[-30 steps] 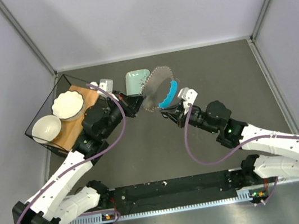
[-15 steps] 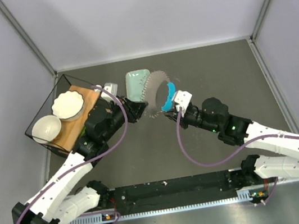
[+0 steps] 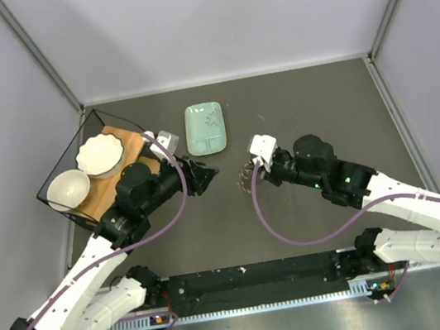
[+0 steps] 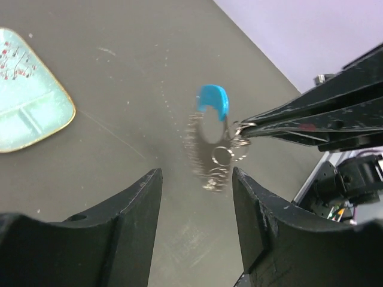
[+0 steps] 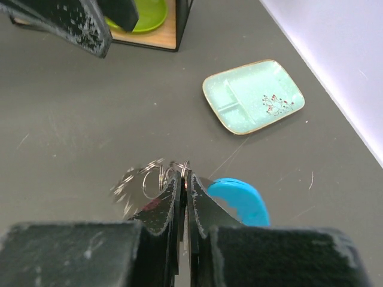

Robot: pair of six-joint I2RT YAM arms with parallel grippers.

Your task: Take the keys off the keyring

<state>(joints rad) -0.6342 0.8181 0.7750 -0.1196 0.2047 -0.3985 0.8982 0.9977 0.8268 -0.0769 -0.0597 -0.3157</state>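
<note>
Here the right end effector (image 3: pixel 249 177) is clamped shut on the keyring (image 4: pixel 232 145), its two black fingers (image 5: pixel 167 203) pressed flat together with the thin metal rings pinched at their very tips. The blue tag (image 5: pixel 239 200) sits just to one side of those tips, touching the rings. The keys (image 5: pixel 134 182) spread out on the other side as a silvery smear, too blurred to count or to tell one from another. They hang clear of the table (image 3: pixel 318 99).

The left end effector (image 4: pixel 196 179) faces the bunch from the opposite side, jaws wide apart and holding nothing. In its own wrist view the keys lie between and just beyond its fingers (image 4: pixel 131 227), apart from both. The right end effector's tips reach in from the right of that view to meet the rings.

A pale green dish (image 3: pixel 205 128) lies flat on the table beyond both end effectors, well apart from the keys. Off to the outer side of the left end effector stands a rack (image 3: pixel 99 197) carrying two white bowls (image 3: pixel 99 153).
</note>
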